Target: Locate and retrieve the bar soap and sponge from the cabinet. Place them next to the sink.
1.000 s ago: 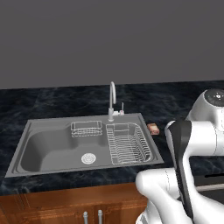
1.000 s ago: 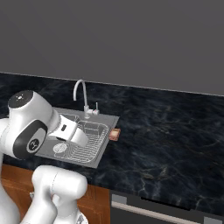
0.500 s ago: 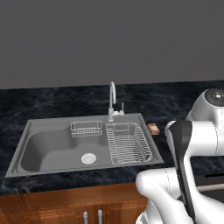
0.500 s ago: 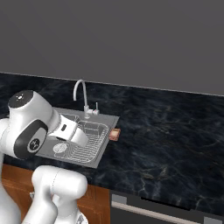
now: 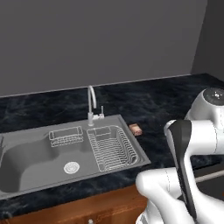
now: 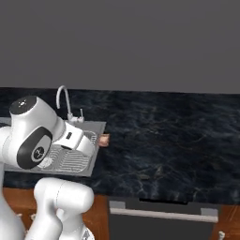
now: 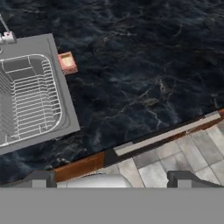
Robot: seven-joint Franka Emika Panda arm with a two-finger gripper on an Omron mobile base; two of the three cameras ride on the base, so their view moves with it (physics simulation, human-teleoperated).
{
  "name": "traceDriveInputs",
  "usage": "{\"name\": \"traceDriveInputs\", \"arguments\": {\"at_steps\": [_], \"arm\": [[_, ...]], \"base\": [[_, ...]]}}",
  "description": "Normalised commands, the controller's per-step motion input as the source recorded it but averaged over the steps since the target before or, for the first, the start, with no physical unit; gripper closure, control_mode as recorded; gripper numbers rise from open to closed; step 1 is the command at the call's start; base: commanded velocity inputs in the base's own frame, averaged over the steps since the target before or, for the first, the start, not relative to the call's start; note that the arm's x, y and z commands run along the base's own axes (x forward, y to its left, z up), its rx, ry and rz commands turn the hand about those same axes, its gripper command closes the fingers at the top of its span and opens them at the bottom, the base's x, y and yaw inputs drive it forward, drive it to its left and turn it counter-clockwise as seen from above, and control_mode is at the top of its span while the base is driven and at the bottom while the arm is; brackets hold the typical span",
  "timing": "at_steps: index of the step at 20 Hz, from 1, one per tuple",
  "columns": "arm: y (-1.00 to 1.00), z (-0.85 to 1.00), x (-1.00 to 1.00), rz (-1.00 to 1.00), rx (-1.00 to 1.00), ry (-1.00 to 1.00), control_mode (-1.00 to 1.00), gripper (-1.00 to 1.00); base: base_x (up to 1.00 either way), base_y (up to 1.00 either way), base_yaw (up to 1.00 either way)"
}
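Observation:
The bar soap (image 5: 136,129) (image 6: 104,139) (image 7: 67,62), a small reddish-pink block, lies flat on the dark counter just off the right rim of the sink (image 5: 141,158) (image 6: 97,124) (image 7: 66,109). My gripper (image 7: 111,178) hangs high above the counter's front edge, to the right of the sink. Its two dark fingertips (image 7: 43,177) stand wide apart and hold nothing, so it is open. The soap sits far ahead and to the left in the hand view. The sponge is out of view.
A wire dish rack (image 5: 111,148) and a small wire basket (image 5: 65,134) sit in the basin in front of the chrome faucet (image 5: 91,103). Dark marble counter (image 6: 168,145) stretches right of the sink. Below it are a silver-handled appliance front (image 6: 164,213) and tiled floor (image 7: 175,162).
The whole scene has slid left in both base views, so the base has turned right. The soap and the arm's pose look the same, and the gripper stays open.

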Motion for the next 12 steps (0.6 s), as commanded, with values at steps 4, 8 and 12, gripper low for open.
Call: {"name": "traceDriveInputs", "arguments": {"at_steps": [4, 8, 12], "arm": [[0.0, 0.0, 0.0, 0.0, 0.0, 0.0, 1.0, -1.0], [0.0, 0.0, 0.0, 0.0, 0.0, 0.0, 1.0, -1.0], [0.0, 0.0, 0.0, 0.0, 0.0, 0.0, 1.0, -1.0]], "base": [[0.0, 0.0, -0.48], [0.0, 0.0, -0.5], [0.0, -0.01, -0.48]]}}
